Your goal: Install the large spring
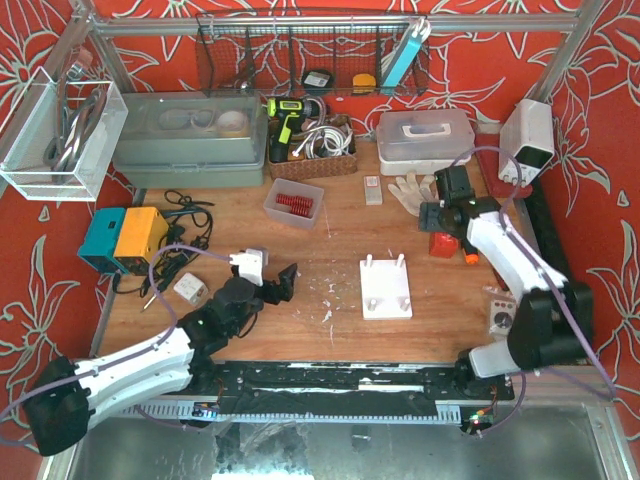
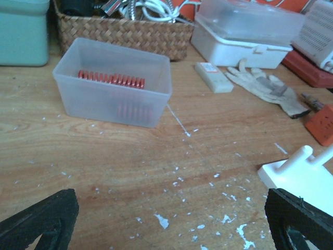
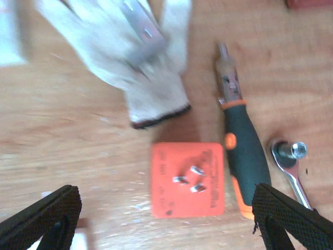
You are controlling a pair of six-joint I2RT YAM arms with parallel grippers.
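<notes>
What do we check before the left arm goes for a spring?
1. Springs in bin: ok, bin open on top.
2. Large spring told apart from the rest: cannot tell.
3. Left fingers open and empty: ok.
4. Path to bin: ok, only bare table between.
5. Base pegs free: ok.
6. Right fingers out of the way: ok, open above the orange block, off to the side of the base.
</notes>
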